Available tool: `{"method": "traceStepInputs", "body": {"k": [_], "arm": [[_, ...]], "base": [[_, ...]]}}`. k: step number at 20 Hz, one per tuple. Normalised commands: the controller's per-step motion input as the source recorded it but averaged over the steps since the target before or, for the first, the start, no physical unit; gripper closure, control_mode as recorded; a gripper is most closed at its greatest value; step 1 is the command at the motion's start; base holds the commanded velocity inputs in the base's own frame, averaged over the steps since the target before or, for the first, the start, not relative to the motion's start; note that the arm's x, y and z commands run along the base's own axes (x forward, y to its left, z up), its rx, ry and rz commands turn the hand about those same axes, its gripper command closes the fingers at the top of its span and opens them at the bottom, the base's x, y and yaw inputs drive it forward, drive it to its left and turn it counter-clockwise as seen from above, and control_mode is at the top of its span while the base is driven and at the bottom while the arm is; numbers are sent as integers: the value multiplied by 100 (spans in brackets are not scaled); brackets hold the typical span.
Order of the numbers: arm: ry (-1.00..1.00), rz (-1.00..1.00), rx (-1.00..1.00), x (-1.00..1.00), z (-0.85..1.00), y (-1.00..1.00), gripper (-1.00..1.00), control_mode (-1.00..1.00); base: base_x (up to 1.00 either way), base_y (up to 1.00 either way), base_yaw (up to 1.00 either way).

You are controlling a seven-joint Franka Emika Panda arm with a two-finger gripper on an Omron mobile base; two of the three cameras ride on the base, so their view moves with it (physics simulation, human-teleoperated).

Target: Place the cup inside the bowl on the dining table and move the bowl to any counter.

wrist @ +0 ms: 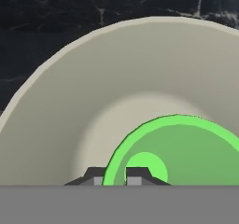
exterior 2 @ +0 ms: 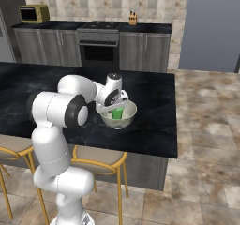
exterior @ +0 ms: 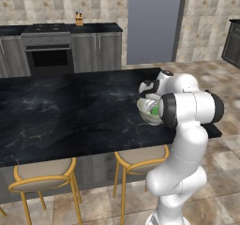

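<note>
Cup: small bright green tapered plastic tumbler point(wrist: 179, 150) stands upright inside the bowl, mouth up, long axis vertical.
Bowl: round deep pale cream bowl point(exterior 2: 127, 117) on the glossy black marble dining table point(exterior: 70, 111), near its edge.
Gripper point(wrist: 116, 175): fingers pinched narrow on the cup's rim — one inside, one outside.
Handling: cup likely light, stiff, slippery; bowl heavier — take it by the rim.

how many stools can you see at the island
3 across both base views. One stool sits at the left under the dining table, one beside the robot's base, and a third shows at the left base view's left edge. More may be hidden.
</note>
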Motion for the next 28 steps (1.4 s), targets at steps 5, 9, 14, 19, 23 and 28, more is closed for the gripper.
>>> {"method": "traceStepInputs", "body": {"k": [5,9,14,19,23,28], "arm": [[0,0,0,0,0,0,-100,-100],[0,0,0,0,0,0,-100,-100],[0,0,0,-7,9,1,-100,-100],[3,0,-4,-2,42,18,-100,-100],[0,0,-2,0,43,16,-100,-100],[3,0,0,0,32,2,-100,-100]], "base": [[0,0,0],[0,0,0],[0,0,0],[0,0,0],[0,0,0],[0,0,0]]}}
